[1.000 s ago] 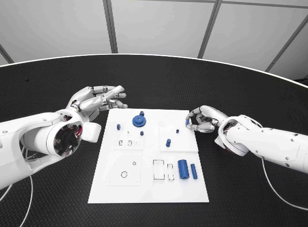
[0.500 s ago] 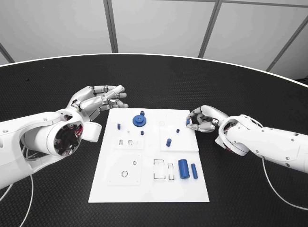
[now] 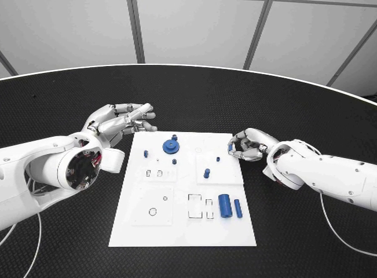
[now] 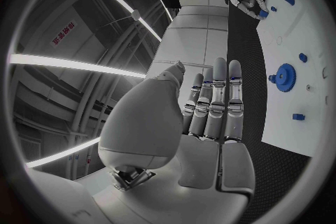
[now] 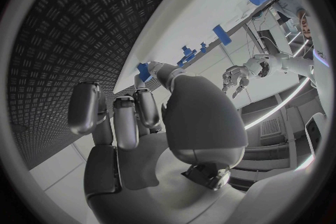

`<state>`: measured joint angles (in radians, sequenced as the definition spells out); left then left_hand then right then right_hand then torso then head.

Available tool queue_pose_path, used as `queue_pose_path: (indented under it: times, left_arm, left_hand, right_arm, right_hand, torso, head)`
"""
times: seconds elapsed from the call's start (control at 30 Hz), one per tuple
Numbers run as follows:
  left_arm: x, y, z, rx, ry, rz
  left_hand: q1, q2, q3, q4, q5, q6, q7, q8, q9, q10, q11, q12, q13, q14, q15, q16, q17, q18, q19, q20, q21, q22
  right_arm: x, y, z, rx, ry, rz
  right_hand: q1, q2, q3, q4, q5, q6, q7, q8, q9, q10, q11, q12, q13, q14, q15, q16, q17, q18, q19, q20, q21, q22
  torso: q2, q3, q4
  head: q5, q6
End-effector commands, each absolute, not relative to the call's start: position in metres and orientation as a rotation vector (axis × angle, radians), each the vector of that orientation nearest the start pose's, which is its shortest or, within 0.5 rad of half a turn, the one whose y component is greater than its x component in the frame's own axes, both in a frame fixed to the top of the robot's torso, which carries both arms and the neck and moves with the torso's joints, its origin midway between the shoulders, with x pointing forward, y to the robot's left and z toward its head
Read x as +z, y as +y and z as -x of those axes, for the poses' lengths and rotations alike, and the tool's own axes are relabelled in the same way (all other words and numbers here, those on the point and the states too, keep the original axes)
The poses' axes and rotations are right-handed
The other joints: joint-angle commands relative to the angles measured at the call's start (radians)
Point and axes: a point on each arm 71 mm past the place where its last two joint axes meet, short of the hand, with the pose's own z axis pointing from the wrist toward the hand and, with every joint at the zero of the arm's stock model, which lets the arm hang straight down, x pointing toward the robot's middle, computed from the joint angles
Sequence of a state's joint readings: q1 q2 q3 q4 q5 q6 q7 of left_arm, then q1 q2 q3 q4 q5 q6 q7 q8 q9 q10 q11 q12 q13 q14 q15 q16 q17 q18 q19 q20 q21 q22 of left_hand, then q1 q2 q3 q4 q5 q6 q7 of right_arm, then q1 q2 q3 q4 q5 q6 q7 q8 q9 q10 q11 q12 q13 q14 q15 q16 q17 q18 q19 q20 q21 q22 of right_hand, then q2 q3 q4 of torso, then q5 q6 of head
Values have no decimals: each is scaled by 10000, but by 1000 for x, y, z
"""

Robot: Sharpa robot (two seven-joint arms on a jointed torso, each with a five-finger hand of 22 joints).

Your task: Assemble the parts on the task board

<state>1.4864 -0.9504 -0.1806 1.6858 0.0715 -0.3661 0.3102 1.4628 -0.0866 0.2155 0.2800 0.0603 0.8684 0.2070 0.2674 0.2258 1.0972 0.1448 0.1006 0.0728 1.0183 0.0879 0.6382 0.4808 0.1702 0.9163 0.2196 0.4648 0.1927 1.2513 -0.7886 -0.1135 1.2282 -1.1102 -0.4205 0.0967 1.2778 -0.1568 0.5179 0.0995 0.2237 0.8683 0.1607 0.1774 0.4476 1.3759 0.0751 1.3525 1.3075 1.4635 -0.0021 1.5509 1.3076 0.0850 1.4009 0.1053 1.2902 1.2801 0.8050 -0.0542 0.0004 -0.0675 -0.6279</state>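
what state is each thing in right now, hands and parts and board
left hand: open, holds nothing, beside the board's far left corner
right hand: fingers curled round a small blue part at the board's right edge
task board: flat on the table
blue gear: seated flat on the board
two blue cylinders: lying side by side on the board
blue pegs: standing upright in the board

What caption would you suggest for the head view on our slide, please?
Right hand pinches a small blue part at the task board edge; left hand waits beside the far corner.
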Motion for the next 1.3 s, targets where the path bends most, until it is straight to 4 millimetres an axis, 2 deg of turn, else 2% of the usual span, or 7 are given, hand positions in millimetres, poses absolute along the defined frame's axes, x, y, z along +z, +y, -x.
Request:
queue_pose_path:
  times: [0.03, 0.3, 0.5, 0.63, 0.8, 1.1, 1.3]
  left_arm:
    - [-93, 219, -482, -15211, 14239, 10438]
    - [-93, 219, -482, -15216, 14241, 10437]
    - [-93, 220, -482, -15203, 14237, 10445]
    - [-93, 219, -482, -15207, 14242, 10444]
    - [-93, 220, -482, -15195, 14239, 10449]
    - [-93, 221, -483, -15169, 14226, 10459]
    - [-93, 222, -486, -15121, 14199, 10470]
  left_hand:
    - [69, -15, 56, 22, -9, -18, 57, -44, 9, 52, 51, -49, -5, -56, 17, 48, 10, 117, -56, -11, 38, 13]
    - [63, -28, 92, 30, -10, -15, 61, -54, 14, 59, 54, -65, -4, -75, 20, 58, 20, 117, -69, -7, 47, 13]
    - [63, -28, 92, 30, -10, -15, 61, -54, 14, 59, 54, -65, -4, -75, 20, 58, 20, 117, -69, -7, 47, 13]
    - [63, -28, 92, 30, -10, -15, 61, -54, 14, 59, 54, -65, -4, -75, 20, 58, 20, 117, -69, -7, 47, 13]
    - [63, -28, 92, 30, -10, -15, 61, -54, 14, 59, 54, -65, -4, -75, 20, 58, 20, 117, -69, -7, 47, 13]
    - [63, -28, 92, 30, -10, -15, 61, -54, 14, 59, 54, -65, -4, -75, 20, 58, 20, 117, -69, -7, 47, 13]
    - [69, -34, 117, 28, -9, -15, 63, -60, 17, 62, 55, -74, -3, -84, 21, 65, 26, 118, -77, -5, 53, 14]
  right_arm:
    - [-191, -266, -536, 6714, 15882, -1468]
    - [-191, -266, -537, 6671, 15911, -1495]
    - [-191, -266, -538, 6646, 15896, -1517]
    - [-190, -265, -537, 6678, 15826, -1511]
    - [-189, -263, -536, 6685, 15670, -1569]
    - [-186, -263, -532, 6787, 15407, -2143]
    - [-182, -258, -525, 7007, 15404, -2271]
  right_hand:
    - [-2, 69, 49, -15, 13, 82, 2, 52, 13, 47, -3, 53, 284, 979, 4, 35, 2223, -103, 60, -23, 31, 8]
    - [-9, 67, 49, -22, 9, 92, 0, 52, 14, 60, -6, 65, 297, 983, 2, 41, 2237, -105, 66, -27, 37, 17]
    - [29, 278, 153, -93, 48, 448, -90, 240, 104, 103, -79, 100, 332, 985, -51, 46, 2248, -114, 94, -71, 71, 75]
    - [93, 502, 242, -193, 65, 770, -229, 495, 241, 162, -191, 142, 380, 994, -136, 61, 2286, -118, 113, -136, 94, 121]
    - [169, 782, 418, -324, -158, 819, -310, 659, 363, 243, -271, 190, 440, 1003, -220, 76, 2325, -139, 163, -220, 164, 217]
    - [67, 722, 383, -337, -174, 793, -310, 699, 403, 296, -276, 231, 485, 1010, -233, 87, 2353, -147, 180, -241, 185, 249]
    - [60, 715, 394, -353, -139, 759, -306, 693, 406, 288, -276, 219, 474, 1012, -231, 91, 2362, -149, 184, -243, 189, 256]
  torso:
    - [0, -1, 6]
    - [5, 0, -6]
    - [0, 8, -8]
    - [-2, 6, -9]
    - [-10, 17, -10]
    - [-40, 27, -14]
    - [-123, 32, -51]
  head:
    - [21, -12]
    - [53, -40]
    - [57, -70]
    - [58, -82]
    - [59, -88]
    - [68, -98]
    - [111, -108]
